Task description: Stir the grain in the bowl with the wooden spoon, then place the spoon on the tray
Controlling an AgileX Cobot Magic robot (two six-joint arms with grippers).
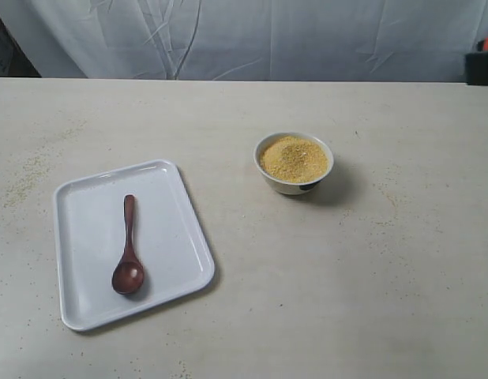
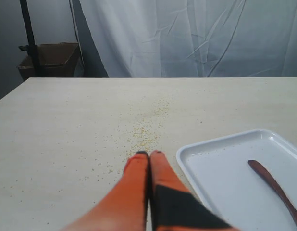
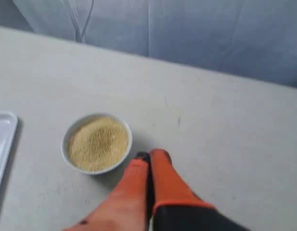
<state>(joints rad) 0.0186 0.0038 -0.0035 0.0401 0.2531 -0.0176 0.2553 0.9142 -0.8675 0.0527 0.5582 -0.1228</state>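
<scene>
Tabletop (image 1: 307, 276): wooden spoon (image 1: 129, 253) on tray (image 1: 86, 205), near left gripper (image 2: 149, 154).

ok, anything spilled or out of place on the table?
Yes: loose golden-yellow grains lie scattered on the pale tabletop, left of the flat white rectangular tray in the exterior view. The small round white bowl stands upright, and the dark reddish-brown wooden spoon lies inside the tray.
</scene>
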